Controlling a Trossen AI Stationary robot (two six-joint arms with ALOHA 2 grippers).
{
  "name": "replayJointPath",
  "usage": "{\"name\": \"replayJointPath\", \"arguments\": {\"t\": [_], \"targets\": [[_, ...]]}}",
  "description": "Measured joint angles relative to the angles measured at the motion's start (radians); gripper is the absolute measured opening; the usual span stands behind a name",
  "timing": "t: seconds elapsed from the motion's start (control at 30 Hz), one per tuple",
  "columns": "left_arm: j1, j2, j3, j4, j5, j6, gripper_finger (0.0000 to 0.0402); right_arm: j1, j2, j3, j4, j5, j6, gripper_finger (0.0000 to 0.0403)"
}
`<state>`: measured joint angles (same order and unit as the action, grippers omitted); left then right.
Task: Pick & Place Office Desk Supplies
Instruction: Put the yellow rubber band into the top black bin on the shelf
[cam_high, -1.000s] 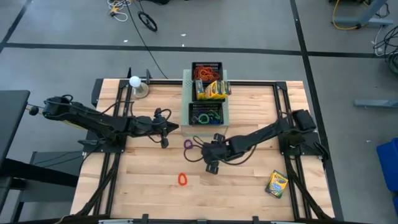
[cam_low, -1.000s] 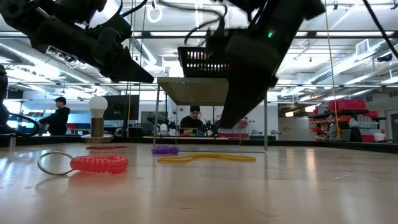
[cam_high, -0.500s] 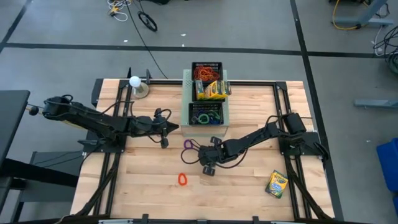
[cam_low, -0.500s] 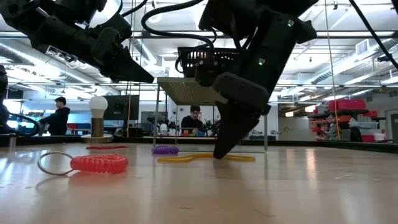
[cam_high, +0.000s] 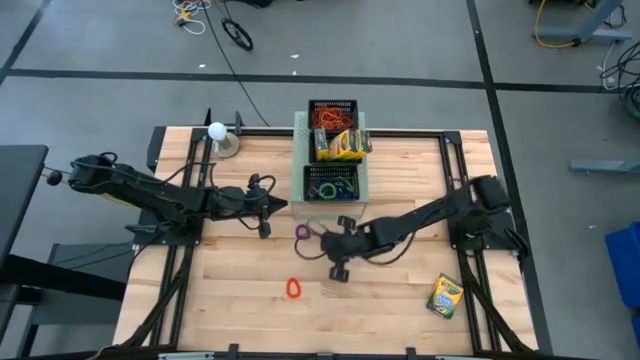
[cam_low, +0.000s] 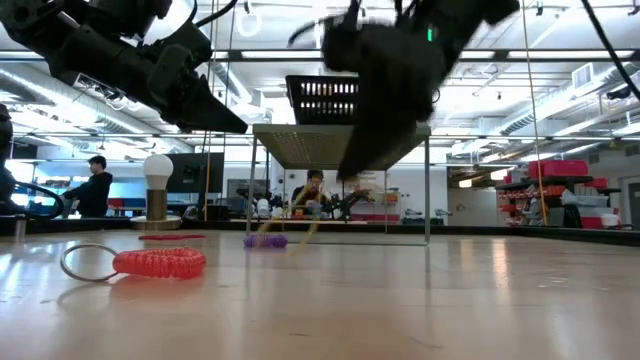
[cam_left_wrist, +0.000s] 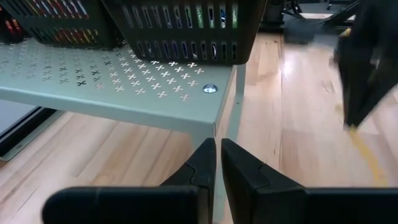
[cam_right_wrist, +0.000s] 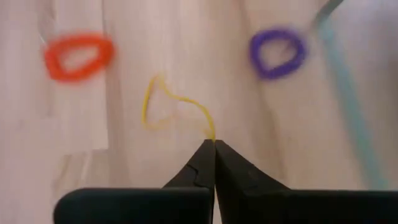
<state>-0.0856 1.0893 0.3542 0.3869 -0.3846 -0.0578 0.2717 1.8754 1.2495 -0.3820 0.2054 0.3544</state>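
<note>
High view: the right gripper (cam_high: 325, 240) sits at mid-table, just in front of the pale-green perforated box (cam_high: 331, 150) that carries black mesh trays (cam_high: 331, 183) and a crayon box (cam_high: 343, 146); a purple coil loop (cam_high: 302, 232) lies beside it, a red coil loop (cam_high: 293, 288) nearer the front edge; a second crayon box (cam_high: 445, 295) lies apart at the right; the left gripper (cam_high: 272, 207) waits left of the perforated box.

Low view: the right gripper hangs above the wood, a yellow rubber band (cam_low: 300, 228) dangling under it.

Left wrist view: the left gripper's fingers (cam_left_wrist: 202, 163) are nearly together, empty.

Right wrist view: the right gripper's fingertips (cam_right_wrist: 208, 155) are pinched together on the yellow rubber band's end.
</note>
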Motion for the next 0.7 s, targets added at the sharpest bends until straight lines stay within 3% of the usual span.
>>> {"name": "replayJointPath", "arguments": {"t": [0.2,0.4,0.57,0.7], "targets": [[0.001,0.000,0.000,-0.008,-0.006,0.004,0.0034,-0.004,-0.213,0.003,0.012,0.041,-0.028,0.0003],[0.001,0.000,0.000,-0.010,-0.007,0.001,0.0034,-0.068,-0.372,0.090,0.013,0.223,-0.148,0.0002],[0.001,0.000,0.000,-0.009,-0.007,-0.006,0.0034,-0.230,-0.392,0.183,0.014,0.291,-0.276,0.0001],[0.001,0.000,0.000,-0.009,-0.007,-0.015,0.0034,-0.436,-0.384,0.210,0.023,0.216,-0.359,0.0001]]}}
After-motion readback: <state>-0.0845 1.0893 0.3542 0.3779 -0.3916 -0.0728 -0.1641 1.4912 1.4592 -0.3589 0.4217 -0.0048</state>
